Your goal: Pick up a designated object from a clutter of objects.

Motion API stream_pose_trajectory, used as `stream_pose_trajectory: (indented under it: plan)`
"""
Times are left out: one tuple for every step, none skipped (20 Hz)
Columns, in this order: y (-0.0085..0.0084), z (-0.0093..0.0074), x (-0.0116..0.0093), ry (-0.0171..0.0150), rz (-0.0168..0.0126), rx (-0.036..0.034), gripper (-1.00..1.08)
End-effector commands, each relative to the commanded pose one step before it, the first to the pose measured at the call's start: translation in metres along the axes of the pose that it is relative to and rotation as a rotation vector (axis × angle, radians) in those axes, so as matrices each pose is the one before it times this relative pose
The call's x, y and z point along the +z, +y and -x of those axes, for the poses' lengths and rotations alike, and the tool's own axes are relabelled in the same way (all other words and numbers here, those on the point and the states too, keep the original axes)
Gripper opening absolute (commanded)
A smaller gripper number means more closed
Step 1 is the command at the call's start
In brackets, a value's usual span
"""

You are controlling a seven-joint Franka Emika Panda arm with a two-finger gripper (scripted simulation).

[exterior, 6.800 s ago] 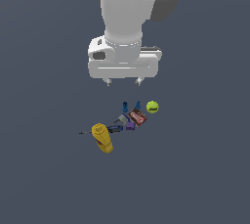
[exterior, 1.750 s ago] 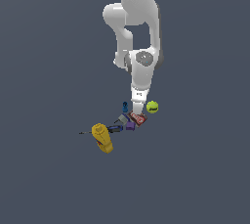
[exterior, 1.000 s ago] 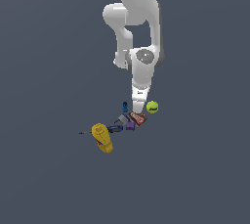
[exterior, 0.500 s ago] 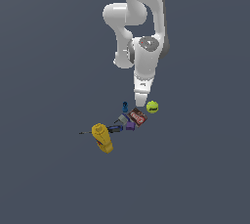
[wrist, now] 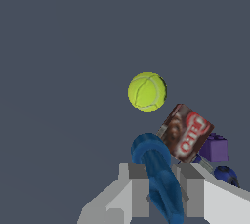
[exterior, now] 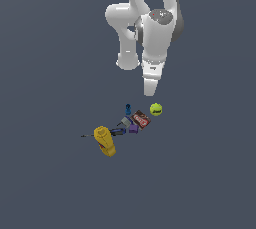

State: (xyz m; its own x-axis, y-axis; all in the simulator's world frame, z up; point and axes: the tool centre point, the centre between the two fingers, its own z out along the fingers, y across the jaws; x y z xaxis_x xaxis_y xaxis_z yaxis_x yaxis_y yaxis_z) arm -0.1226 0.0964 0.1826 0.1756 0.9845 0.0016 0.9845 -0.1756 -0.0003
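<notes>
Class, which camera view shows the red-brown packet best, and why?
The wrist view: the red-brown packet is large there, its white lettering visible, beside the purple cube. In the exterior view the packet is only a small tilted patch in the heap.

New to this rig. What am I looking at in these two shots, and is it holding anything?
Both are simulator renders. The white machine is a robot arm ending in a two-finger gripper. The exterior view looks on from off the arm; the wrist view looks along the fingers. On the dark floor lie a yellow bottle, grey block, purple cube, red-brown packet, yellow-green ball and blue pawn. In the wrist view, a blue piece shows between the fingers; it is gripped.
</notes>
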Motion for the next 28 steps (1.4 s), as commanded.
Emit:
stream_pose_trajectory:
  plan:
    - [-0.00294,-0.00335,-0.02172,0.00051,-0.00069,-0.00012,-1.0]
    - [-0.00093,-0.00133,-0.00852,0.0,0.0,0.0,-1.0]
    - [-0.00094,-0.00134,-0.00855,0.00039,-0.00013,-0.00027,-1.0]
    - [-0.00092,-0.00132,-0.00855,0.0,0.0,0.0,-1.0]
    - [-0.00091,-0.00132,-0.00857,0.0,0.0,0.0,-1.0]
    - [-0.0009,-0.00131,-0.0086,0.0,0.0,0.0,-1.0]
    - [-0.00089,-0.00131,-0.00864,0.0,0.0,0.0,-1.0]
    - [-0.00088,-0.00132,-0.00869,0.0,0.0,0.0,-1.0]
    - [-0.00087,-0.00132,-0.00874,0.0,0.0,0.0,-1.0]
    - [-0.00086,-0.00132,-0.00879,0.0,0.0,0.0,-1.0]
    - [-0.00092,-0.00149,-0.00884,-0.00044,0.00019,-0.0001,-1.0]
    - [-0.00083,-0.00134,-0.00892,0.0,0.0,0.0,-1.0]
    - [-0.00082,-0.00135,-0.00898,0.0,0.0,0.0,-1.0]
    - [-0.0008,-0.00136,-0.00906,0.0,0.0,0.0,-1.0]
    - [-0.0008,-0.00144,-0.00912,-0.00042,0.00017,0.00019,-1.0]
    - [-0.00076,-0.0014,-0.00921,0.0,0.0,0.0,-1.0]
    - [-0.00075,-0.00148,-0.00928,-0.00041,0.00017,0.00021,-1.0]
    - [-0.0007,-0.00144,-0.00937,0.0,0.0,0.0,-1.0]
    - [-0.00066,-0.00145,-0.00934,0.0,0.0,0.0,-1.0]
    - [-0.00061,-0.00144,-0.00895,-0.00038,0.00016,0.00026,-1.0]
    - [-0.00054,-0.00135,-0.00854,0.0,0.0,0.0,-1.0]
    - [-0.00048,-0.00133,-0.0081,-0.00036,0.00016,0.0003,-1.0]
    - [-0.00041,-0.00125,-0.00768,0.0,0.0,0.0,-1.0]
    - [-0.00034,-0.0012,-0.00724,0.0,0.0,0.0,-1.0]
    - [-0.00026,-0.00114,-0.00677,-0.00043,0.0002,0.0005,-1.0]
    - [-0.00023,-0.00109,-0.00632,0.0,0.0,0.0,-1.0]
    - [-0.00019,-0.00102,-0.00585,0.0,0.0,0.0,-1.0]
    - [-0.00015,-0.00095,-0.00537,0.0,0.0,0.0,-1.0]
